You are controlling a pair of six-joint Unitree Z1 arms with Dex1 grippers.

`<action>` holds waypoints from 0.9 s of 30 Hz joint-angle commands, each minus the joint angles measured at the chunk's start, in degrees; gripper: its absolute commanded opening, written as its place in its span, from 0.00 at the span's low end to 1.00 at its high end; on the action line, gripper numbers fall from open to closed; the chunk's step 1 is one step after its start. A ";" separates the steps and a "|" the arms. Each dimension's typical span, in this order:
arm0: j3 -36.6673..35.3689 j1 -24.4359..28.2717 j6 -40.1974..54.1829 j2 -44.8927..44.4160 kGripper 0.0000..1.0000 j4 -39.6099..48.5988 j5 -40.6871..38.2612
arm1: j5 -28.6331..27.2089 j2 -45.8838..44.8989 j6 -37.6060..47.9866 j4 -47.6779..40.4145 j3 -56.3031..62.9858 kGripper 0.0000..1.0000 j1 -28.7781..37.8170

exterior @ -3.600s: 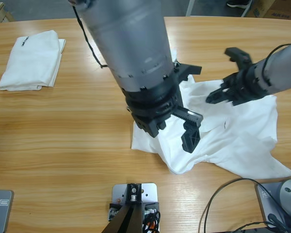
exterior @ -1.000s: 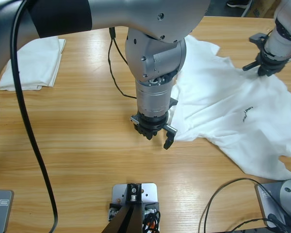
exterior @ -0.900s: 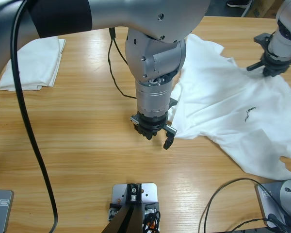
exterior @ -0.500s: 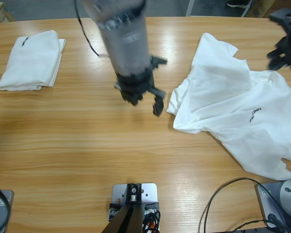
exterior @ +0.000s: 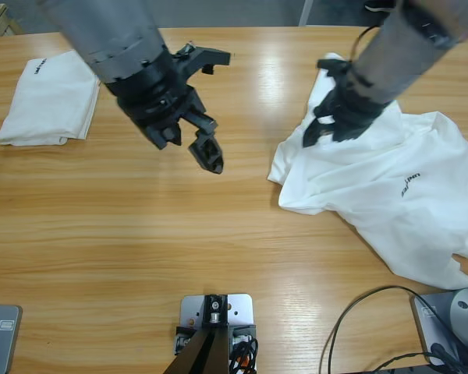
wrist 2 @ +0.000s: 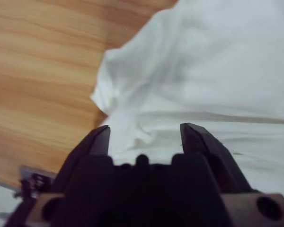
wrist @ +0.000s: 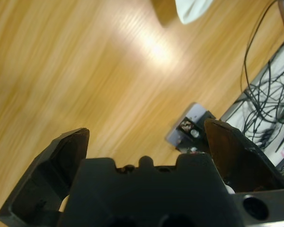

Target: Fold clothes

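Note:
A rumpled white T-shirt (exterior: 390, 195) with a small black mark lies spread over the right side of the table. A second white T-shirt (exterior: 51, 97) lies folded at the far left. My right gripper (exterior: 329, 132) hovers over the spread shirt's upper left part. In the right wrist view this gripper (wrist 2: 146, 130) is open above the shirt (wrist 2: 203, 71), with nothing between its jaws. My left gripper (exterior: 214, 109) hangs open over bare wood between the two shirts. In the left wrist view it (wrist: 144, 137) holds nothing, and a white cloth corner (wrist: 191, 9) shows at the top.
The wooden table (exterior: 140, 234) stretches across the whole view. A black cable (exterior: 359, 312) loops at the bottom right near the front edge. In the left wrist view, a tangle of cables (wrist: 270, 94) lies beyond the table edge.
The right arm swung in from the far right edge to over the spread shirt's upper left part. The left arm drew back up and to the left. The shirt lies as before.

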 commanded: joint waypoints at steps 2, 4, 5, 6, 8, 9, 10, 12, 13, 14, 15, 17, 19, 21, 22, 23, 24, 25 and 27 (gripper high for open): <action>7.22 1.00 0.83 -5.09 0.95 -1.86 -1.22 | -2.24 8.81 8.51 -1.52 -0.77 0.60 2.83; 8.98 1.00 0.74 -5.86 0.95 -2.76 -1.26 | -2.35 9.27 8.56 -1.55 -0.91 0.60 2.83; 10.09 1.00 0.44 -6.37 0.95 -3.44 -1.29 | -1.87 9.92 8.58 -1.62 -1.08 0.59 2.81; 10.74 1.00 0.25 -6.58 0.95 -3.79 -1.42 | -1.01 10.57 8.44 -1.97 -1.19 0.53 2.74; 11.95 1.00 0.14 -7.09 0.95 -4.37 -2.14 | 0.46 10.59 5.79 -4.63 -0.70 0.19 2.72; 12.51 1.00 0.13 -7.37 0.95 -4.66 -2.49 | 0.73 10.17 1.53 -6.00 -0.56 0.00 2.69; 13.18 1.00 0.13 -7.76 0.95 -4.88 -2.54 | 1.36 9.99 -2.26 -6.67 -0.85 0.00 2.42; 14.89 1.00 0.00 -8.74 0.95 -5.78 -2.52 | 1.12 9.34 -2.63 -6.12 -1.19 0.00 1.79; 15.92 1.00 -0.05 -9.32 0.95 -6.34 -2.50 | 0.85 9.36 -2.28 -5.54 -1.36 0.00 1.49; 16.93 1.00 -0.12 -9.90 0.95 -6.85 -2.49 | 0.73 9.46 -1.97 -5.00 -1.45 0.00 1.21; 17.82 1.00 -0.14 -10.43 0.95 -7.22 -2.45 | 0.20 9.50 -1.95 -4.61 -1.45 0.00 1.12; 19.76 1.00 -0.24 -11.71 0.95 -8.08 -2.45 | -0.29 10.17 -2.60 -3.05 -1.68 0.00 1.10; 20.90 1.00 -0.31 -12.66 0.95 -8.43 -2.26 | -0.03 10.76 -3.63 -2.26 -1.47 0.00 1.09; 21.64 1.00 -0.31 -13.35 0.95 -8.52 -2.10 | -0.15 10.94 -3.92 -2.03 -0.68 0.00 1.07; 21.99 1.00 -0.31 -13.54 0.96 -8.56 -2.03 | -0.12 10.71 -4.16 -2.08 -0.26 0.00 1.07; 22.25 1.00 -0.35 -13.67 0.96 -8.63 -2.01 | -0.01 10.17 -4.62 -2.10 -0.03 0.00 1.07; 22.43 1.00 -0.45 -13.79 0.96 -8.70 -2.01 | 0.29 9.18 -5.13 -2.48 0.36 0.00 1.09; 22.57 1.00 -0.56 -13.95 0.96 -8.84 -2.05 | 1.73 7.76 -5.66 -3.63 0.82 0.00 1.09; 22.87 1.00 -1.19 -14.39 0.96 -9.24 -2.03 | 6.97 2.22 -7.01 -5.56 0.97 0.00 -0.30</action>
